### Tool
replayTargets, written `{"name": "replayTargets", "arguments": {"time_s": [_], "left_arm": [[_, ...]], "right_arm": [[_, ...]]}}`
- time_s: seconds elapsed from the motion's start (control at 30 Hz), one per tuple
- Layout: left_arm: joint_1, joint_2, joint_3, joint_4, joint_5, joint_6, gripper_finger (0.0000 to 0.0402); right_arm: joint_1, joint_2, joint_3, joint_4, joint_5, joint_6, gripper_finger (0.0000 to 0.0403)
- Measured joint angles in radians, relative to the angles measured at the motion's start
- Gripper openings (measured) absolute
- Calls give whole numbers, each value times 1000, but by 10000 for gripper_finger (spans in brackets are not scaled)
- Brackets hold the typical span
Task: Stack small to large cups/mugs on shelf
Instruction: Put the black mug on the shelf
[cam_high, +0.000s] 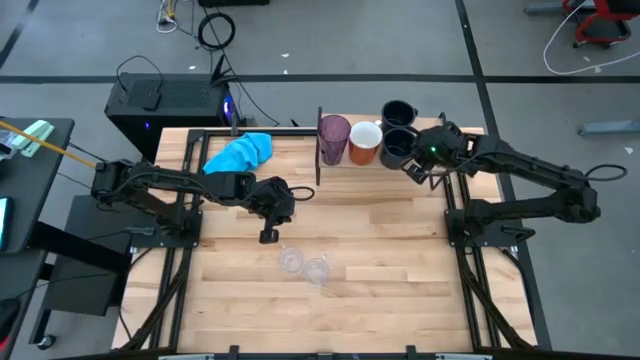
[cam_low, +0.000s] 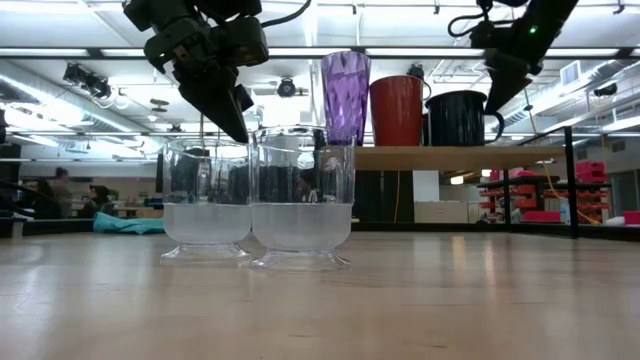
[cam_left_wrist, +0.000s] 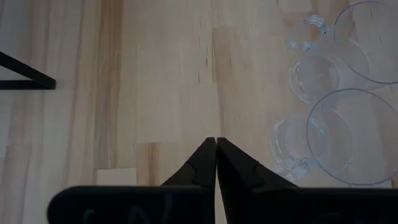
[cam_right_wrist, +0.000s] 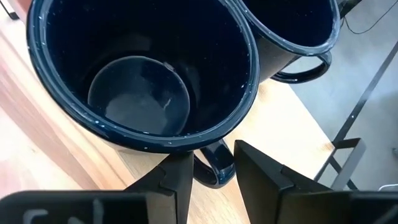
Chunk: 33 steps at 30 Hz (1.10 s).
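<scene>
On the shelf (cam_high: 440, 172) at the table's far side stand, in a row, the purple tumbler (cam_high: 333, 138), the orange mug (cam_high: 364, 143) and a navy mug (cam_high: 397, 146). A second navy mug (cam_high: 398, 112) stands just behind it. My right gripper (cam_right_wrist: 214, 155) is at the nearer navy mug's handle, part open. Two clear glasses (cam_high: 291, 261) (cam_high: 316, 270) stand upright on the tabletop near the middle. My left gripper (cam_left_wrist: 216, 142) is shut and empty, above the table just to the far left of the glasses. My right gripper has the nearer navy mug's handle (cam_right_wrist: 211, 167) between its two fingers, one on each side of the loop. The fingers slant down from the table's right side. The mug stands upright with its base on the shelf.
A blue cloth (cam_high: 240, 152) lies at the table's far left. The shelf's dark upright panel (cam_high: 320, 135) stands beside the purple tumbler. Bare wood lies between the glasses and the shelf.
</scene>
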Motion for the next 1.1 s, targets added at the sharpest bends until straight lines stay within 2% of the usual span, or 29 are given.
{"name": "replayTargets", "arguments": {"time_s": [0.47,0.63,0.9,1.1], "left_arm": [[0,0,0,-4,0,0,18],[0,0,0,-12,0,0,13],[0,0,0,-14,0,-1,25],[0,0,0,-14,0,-2,16]], "right_arm": [[0,3,-2,18,-5,0,123],[0,3,21,-10,-39,0,123],[0,3,35,-23,-45,26,123],[1,3,35,-23,-53,44,123]]}}
